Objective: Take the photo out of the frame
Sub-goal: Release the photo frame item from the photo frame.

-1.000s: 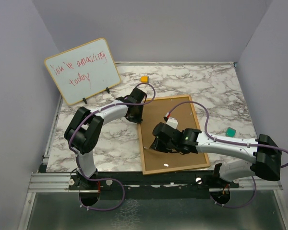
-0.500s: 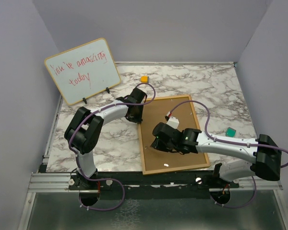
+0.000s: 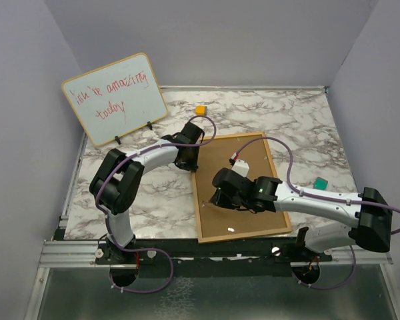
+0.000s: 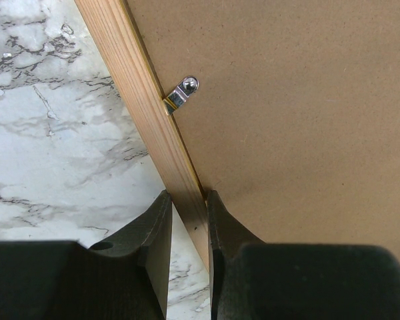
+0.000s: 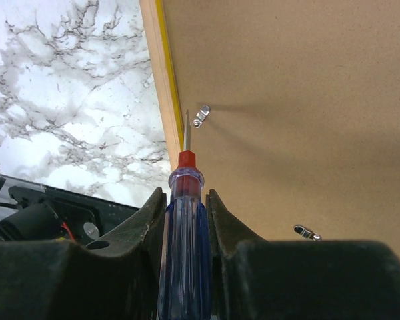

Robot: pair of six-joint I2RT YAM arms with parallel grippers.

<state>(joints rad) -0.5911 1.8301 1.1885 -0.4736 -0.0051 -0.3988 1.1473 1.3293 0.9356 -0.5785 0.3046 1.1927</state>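
The frame (image 3: 243, 223) lies face down on the marble table, its brown back up, so the photo is hidden underneath. My left gripper (image 3: 189, 160) is shut on the frame's wooden left edge (image 4: 147, 113); one finger is outside it and the other rests on the back, with the gripper (image 4: 187, 200) just below a small metal clip (image 4: 182, 93). My right gripper (image 3: 217, 199) hovers over the frame's left side, shut on a blue-handled screwdriver (image 5: 183, 227) with a red collar. The gripper (image 5: 185, 197) points the blade at a clip (image 5: 201, 115) by the yellow border.
A whiteboard (image 3: 115, 99) with red handwriting leans at the back left. There is a small orange block (image 3: 200, 110) behind the frame and a green block (image 3: 320, 182) to its right. Another clip (image 5: 307, 233) sits near the frame's lower edge. A black rail (image 3: 187, 250) runs along the table's near edge.
The right gripper with the screwdriver has shifted very slightly over the frame's back. The left arm and the frame have not moved.
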